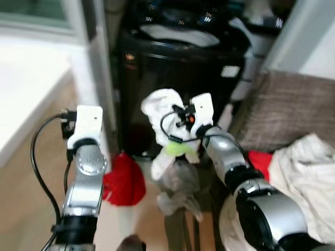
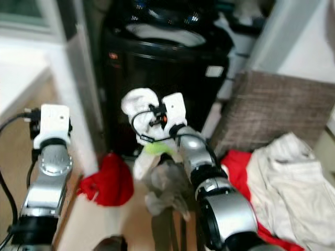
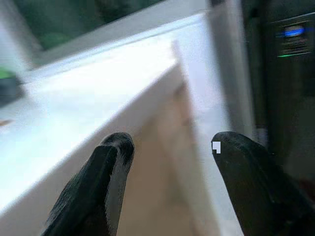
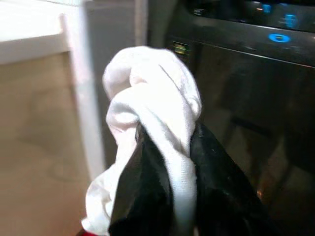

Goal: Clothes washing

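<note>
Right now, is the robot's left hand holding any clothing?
No. In the left wrist view the left gripper has its two black fingers spread apart with nothing between them.

No readable text anywhere. Washing machine (image 1: 172,78) has a small white label (image 1: 230,71) on its front, print too blurred to read. Control panel (image 4: 246,14) shows blue lit indicators (image 4: 279,38) and a small green one (image 4: 180,48), no legible characters. White marks along the machine's top rim (image 1: 208,15) are unreadable too.
</note>
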Available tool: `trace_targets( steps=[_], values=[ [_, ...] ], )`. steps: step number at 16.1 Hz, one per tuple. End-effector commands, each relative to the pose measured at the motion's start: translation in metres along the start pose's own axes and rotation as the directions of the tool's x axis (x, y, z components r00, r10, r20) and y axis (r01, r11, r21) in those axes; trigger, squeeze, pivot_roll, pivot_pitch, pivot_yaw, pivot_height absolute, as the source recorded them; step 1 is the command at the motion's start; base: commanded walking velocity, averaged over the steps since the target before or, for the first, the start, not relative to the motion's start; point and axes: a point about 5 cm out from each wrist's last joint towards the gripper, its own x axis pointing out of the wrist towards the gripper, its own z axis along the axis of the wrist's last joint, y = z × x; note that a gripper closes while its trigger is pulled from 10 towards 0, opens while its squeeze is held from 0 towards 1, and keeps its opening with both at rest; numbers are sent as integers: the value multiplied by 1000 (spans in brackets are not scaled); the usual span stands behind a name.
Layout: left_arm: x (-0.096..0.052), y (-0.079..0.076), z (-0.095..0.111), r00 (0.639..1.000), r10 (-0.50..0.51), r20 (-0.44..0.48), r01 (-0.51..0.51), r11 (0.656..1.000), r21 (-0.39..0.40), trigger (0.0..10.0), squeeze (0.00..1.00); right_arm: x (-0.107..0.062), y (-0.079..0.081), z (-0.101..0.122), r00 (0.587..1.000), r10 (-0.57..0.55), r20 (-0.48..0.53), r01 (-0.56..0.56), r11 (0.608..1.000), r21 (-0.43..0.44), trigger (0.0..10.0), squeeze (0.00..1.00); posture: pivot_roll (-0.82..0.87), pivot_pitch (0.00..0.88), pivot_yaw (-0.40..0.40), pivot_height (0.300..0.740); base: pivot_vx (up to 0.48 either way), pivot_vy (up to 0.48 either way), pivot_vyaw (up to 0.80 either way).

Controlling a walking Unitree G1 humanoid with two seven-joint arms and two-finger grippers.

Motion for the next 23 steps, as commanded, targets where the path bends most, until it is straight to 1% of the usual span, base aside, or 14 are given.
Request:
trace_targets(
  steps=[1,3,4,5,9,13,14,15,16,18,19,20,21,23],
  values=[
    [-3,-3,4,1000,-3,12,4,1000,-3,10000,0,1,-5,8,1000,-2,17,2,1000,-18,10000,518,147,0,-100,740,0,0,0],
    [-3,-5,5,1000,-15,20,15,1000,0,10000,0,1,-4,7,1000,13,18,-13,1000,-1,10000,525,147,0,-100,740,0,0,200],
    [-3,-5,6,1000,-16,24,16,1000,3,10000,0,2,-3,8,999,29,20,-29,1000,-7,10000,580,147,0,-100,740,0,0,0],
    [-3,-5,6,999,-18,26,18,1000,7,10000,0,2,-4,8,1000,13,20,-13,1000,-9,10000,631,147,0,-100,740,0,0,0],
    [-4,-6,7,999,-25,30,25,999,20,10000,0,0,-8,6,1000,-13,12,13,1000,6,10000,627,142,0,-92,740,0,0,0],
    [-5,-9,7,998,-48,35,47,999,28,10000,0,-2,-12,3,999,-38,1,38,998,47,10000,620,142,0,-91,740,0,0,0],
    [-5,-9,7,998,-50,34,49,998,29,10000,0,-3,-15,2,998,-63,-4,63,996,61,10000,557,142,0,-91,740,0,0,0],
    [-5,-10,7,998,-56,36,55,998,34,10000,0,-3,-15,2,998,-62,-5,62,996,70,10000,541,142,0,-90,740,0,0,0],
    [-6,-11,7,997,-65,37,63,997,42,10000,0,-4,-15,1,998,-58,-6,58,996,62,10000,498,141,0,-89,740,0,0,0],
    [-6,-14,8,994,-99,44,98,994,38,10000,0,-6,-18,1,996,-95,-3,95,995,41,10000,353,138,0,-87,740,0,0,0],
    [-7,-15,9,992,-112,53,111,994,24,10000,0,-6,-20,2,994,-109,4,109,994,26,10000,337,136,0,-86,740,0,0,0],
    [-7,-15,9,992,-116,53,115,993,19,10000,0,-6,-21,3,993,-114,7,114,993,18,10000,286,132,0,-84,740,0,0,0],
    [-8,-17,10,989,-134,56,135,991,-4,10000,0,-6,-21,4,993,-116,9,116,993,19,10000,208,132,0,-84,740,465,0,0],
    [-8,-18,10,989,-140,48,140,990,-4,10000,0,-6,-24,3,991,-136,-2,136,991,1,10000,71,132,0,-84,740,461,0,0]
  ],
)
